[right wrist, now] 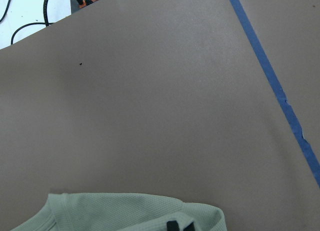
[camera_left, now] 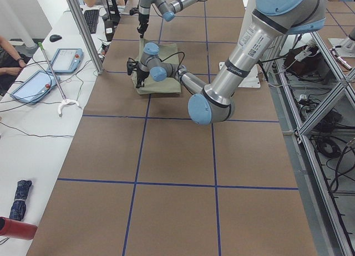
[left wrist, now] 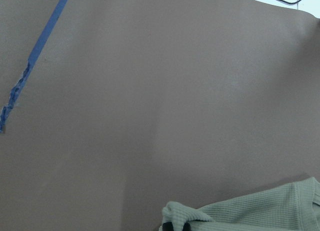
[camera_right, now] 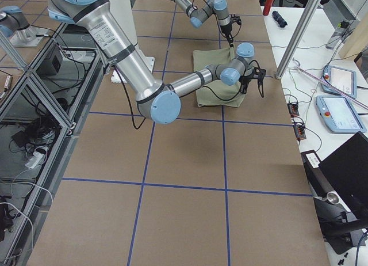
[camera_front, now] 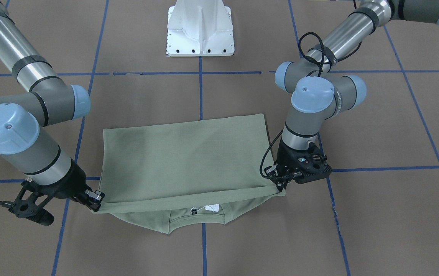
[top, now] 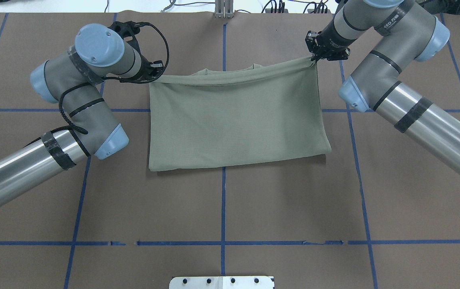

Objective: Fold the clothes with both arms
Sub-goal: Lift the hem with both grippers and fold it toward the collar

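Front-facing and overhead views. A sage-green knit shirt (camera_front: 184,161) lies across the centre tape line of the tabletop (top: 221,208), on the half away from the white pedestal (camera_front: 200,30). One folded edge is raised and stretched taut between the two arms. The left gripper (camera_front: 282,186) has its fingers clenched on one corner of that edge, and the right gripper (camera_front: 97,200) has its fingers clenched on the other.

Only the front-facing view shows the round neckline (camera_front: 198,221) and the white tag (camera_front: 211,208) below the raised edge; the overhead view gives just a sliver of collar beyond it. Each wrist view shows a pinched bunch of ribbed knit at its lower margin, over bare surface.

The tabletop is brown, gridded with blue tape (top: 223,200). The side views add a white bench (camera_left: 33,117) with a teach pendant (camera_left: 65,59) and a keyboard (camera_left: 91,20), plus aluminium framing (camera_left: 327,128) hung with cables.
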Robot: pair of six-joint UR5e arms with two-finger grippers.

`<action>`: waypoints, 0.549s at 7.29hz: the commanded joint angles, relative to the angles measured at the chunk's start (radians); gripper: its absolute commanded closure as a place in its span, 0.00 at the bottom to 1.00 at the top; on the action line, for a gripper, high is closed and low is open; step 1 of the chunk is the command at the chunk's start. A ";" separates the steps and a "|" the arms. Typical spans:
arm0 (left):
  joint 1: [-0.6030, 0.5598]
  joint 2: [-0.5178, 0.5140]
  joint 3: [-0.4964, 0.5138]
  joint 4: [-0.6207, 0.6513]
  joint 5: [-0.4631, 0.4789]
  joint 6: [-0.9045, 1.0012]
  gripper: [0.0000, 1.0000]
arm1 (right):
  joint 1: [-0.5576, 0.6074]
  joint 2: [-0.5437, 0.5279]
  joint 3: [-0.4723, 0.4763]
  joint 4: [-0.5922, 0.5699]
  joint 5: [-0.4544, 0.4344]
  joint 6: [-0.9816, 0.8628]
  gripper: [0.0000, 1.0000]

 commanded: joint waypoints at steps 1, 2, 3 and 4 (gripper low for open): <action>0.000 -0.004 0.001 -0.002 -0.001 0.004 1.00 | -0.001 0.011 0.000 0.001 0.001 0.001 1.00; 0.000 -0.007 0.000 -0.003 -0.001 0.005 1.00 | -0.004 0.016 0.000 0.007 0.001 0.001 1.00; 0.000 -0.007 -0.003 -0.002 -0.001 0.002 0.97 | -0.004 0.016 0.000 0.018 0.001 0.003 0.97; 0.000 -0.007 -0.003 -0.002 -0.001 0.007 0.37 | -0.009 0.014 -0.003 0.016 0.000 0.000 0.01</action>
